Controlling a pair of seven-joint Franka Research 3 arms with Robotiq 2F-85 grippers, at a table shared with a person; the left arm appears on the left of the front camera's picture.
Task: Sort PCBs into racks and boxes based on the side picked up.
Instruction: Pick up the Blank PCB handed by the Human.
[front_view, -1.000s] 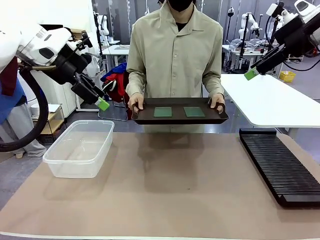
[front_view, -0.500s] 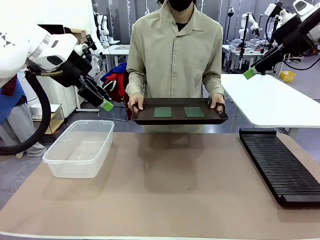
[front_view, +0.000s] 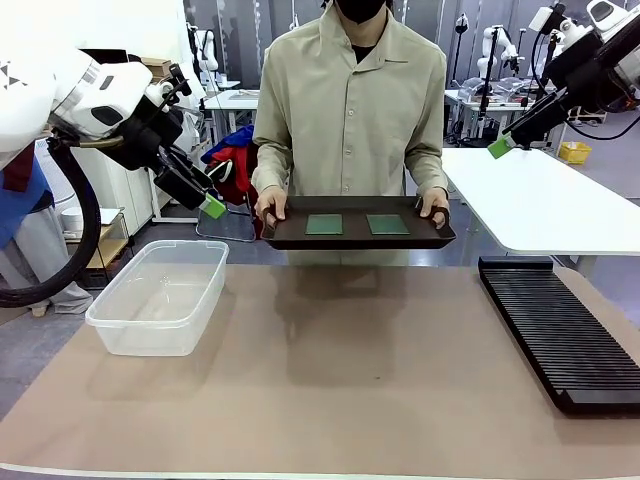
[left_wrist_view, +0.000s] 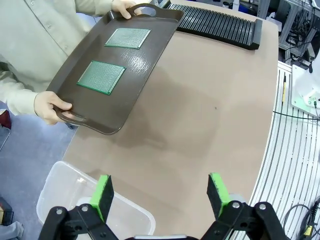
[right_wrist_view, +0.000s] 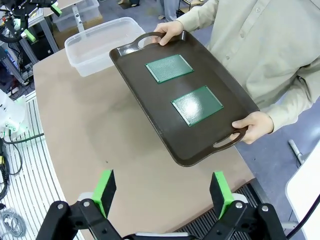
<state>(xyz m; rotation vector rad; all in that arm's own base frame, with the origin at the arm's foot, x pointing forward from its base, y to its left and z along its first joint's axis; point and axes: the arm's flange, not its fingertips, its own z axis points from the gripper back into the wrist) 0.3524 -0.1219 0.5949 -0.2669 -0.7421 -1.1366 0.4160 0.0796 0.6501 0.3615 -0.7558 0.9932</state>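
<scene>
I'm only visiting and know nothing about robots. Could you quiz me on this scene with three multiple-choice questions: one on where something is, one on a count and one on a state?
1. Where do the green PCBs lie?
A) on the floor
B) on the dark brown tray that the person holds
C) in a coat pocket

2. How many PCBs are there?
A) one
B) two
C) four

3. How does the left pincer stand?
A) open, holding nothing
B) shut on a PCB
C) shut on the tray's handle

Answers:
1. B: the boards lie flat on the tray, which the person grips by both handles.
2. B: two square green boards lie side by side.
3. A: its green pads stand wide apart with nothing between them.
</scene>
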